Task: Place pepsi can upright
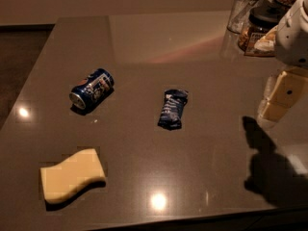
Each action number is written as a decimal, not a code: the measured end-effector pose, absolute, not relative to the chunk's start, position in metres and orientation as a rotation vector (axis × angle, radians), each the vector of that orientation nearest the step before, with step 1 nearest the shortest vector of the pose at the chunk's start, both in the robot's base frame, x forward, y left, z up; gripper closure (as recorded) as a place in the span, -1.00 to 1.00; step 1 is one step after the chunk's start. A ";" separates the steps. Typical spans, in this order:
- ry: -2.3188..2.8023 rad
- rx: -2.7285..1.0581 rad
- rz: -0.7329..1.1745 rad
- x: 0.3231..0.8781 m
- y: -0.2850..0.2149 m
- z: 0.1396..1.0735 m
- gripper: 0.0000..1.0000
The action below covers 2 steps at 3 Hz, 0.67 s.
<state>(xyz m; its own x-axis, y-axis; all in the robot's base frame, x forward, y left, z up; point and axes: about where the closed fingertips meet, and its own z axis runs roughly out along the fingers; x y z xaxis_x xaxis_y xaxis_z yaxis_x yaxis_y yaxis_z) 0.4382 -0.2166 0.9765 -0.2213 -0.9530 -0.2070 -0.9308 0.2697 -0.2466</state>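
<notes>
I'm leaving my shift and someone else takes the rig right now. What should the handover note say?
Gripper: at the right edge, over the table, well apart from the can.
Pepsi can: lying on its side, left of centre.
Snack wrapper: flat, between gripper and can.
Done: nothing yet.
Left: reach across, grasp the can, stand it upright.

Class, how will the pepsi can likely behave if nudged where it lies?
The pepsi can lies on its side, so a nudge would probably roll it. Its smooth metal looks slippery. The gripper hangs at the view's right, apart from it.
</notes>
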 end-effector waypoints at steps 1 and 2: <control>2.220 -1.735 -0.098 0.441 -0.213 0.977 -1.00; 2.171 -1.781 -0.091 0.455 -0.199 0.978 -1.00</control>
<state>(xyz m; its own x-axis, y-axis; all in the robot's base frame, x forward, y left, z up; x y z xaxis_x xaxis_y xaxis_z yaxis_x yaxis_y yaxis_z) 0.4554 -0.1991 0.9781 -0.1640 -0.9634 -0.2119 -0.9423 0.2165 -0.2553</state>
